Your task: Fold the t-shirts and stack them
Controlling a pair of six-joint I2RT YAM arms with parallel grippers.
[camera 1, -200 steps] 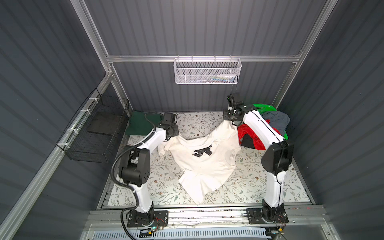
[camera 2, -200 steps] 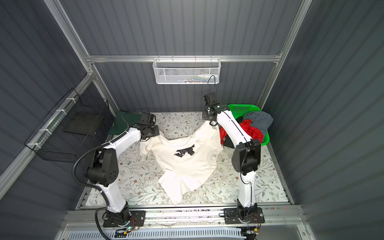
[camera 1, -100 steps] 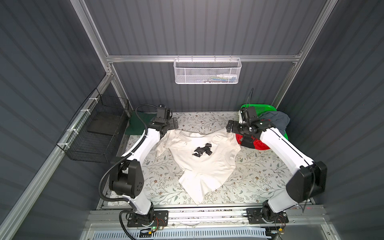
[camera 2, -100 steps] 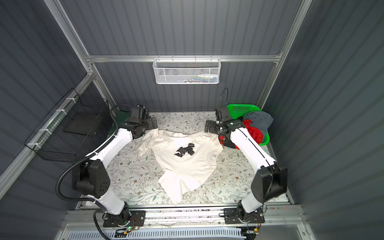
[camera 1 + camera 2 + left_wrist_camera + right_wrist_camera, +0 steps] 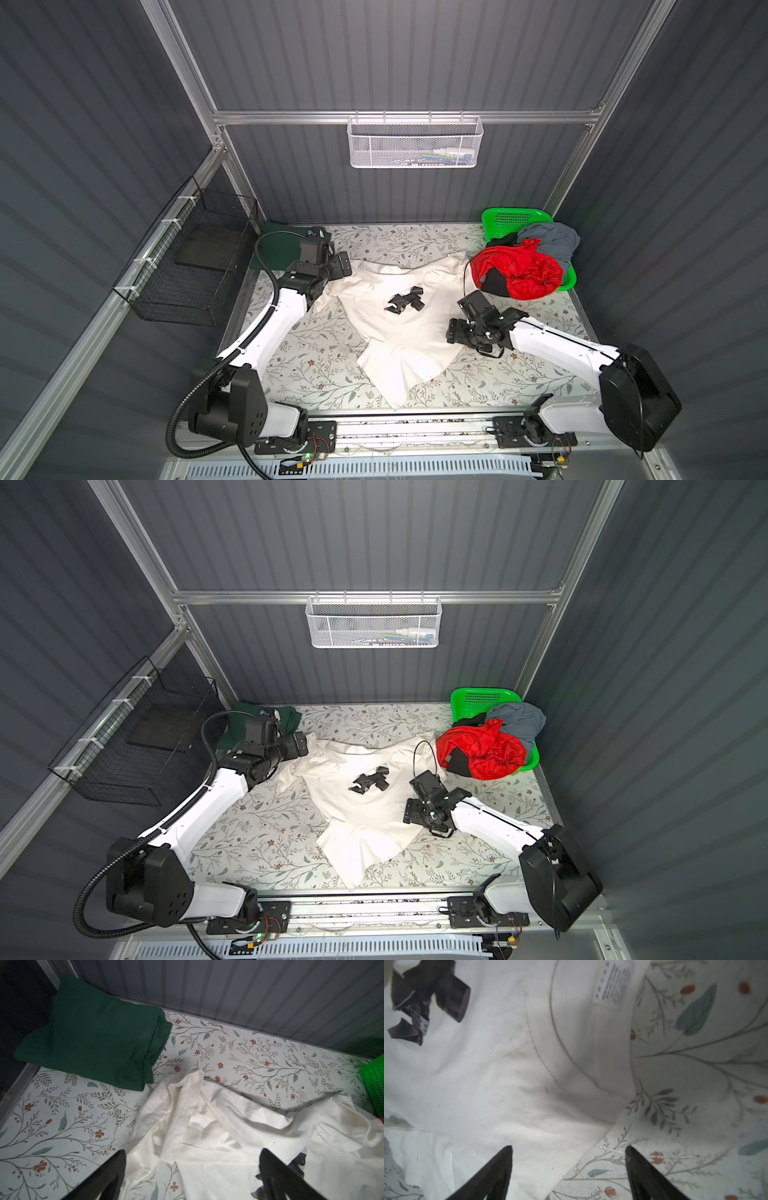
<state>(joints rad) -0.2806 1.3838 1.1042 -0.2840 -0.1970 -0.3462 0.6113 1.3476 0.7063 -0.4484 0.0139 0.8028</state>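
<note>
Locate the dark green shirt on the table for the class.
In both top views the dark green shirt lies folded in the back left corner of the table, with the off-white shirt spread just in front of it.

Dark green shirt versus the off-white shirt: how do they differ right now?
The dark green shirt is folded into a compact block; the off-white shirt lies spread open and wrinkled. The dark green shirt sits in the table's far left corner; the off-white shirt covers the middle. The dark green shirt looks plain; the off-white shirt bears a black graphic. Both rest on the floral table.
</note>
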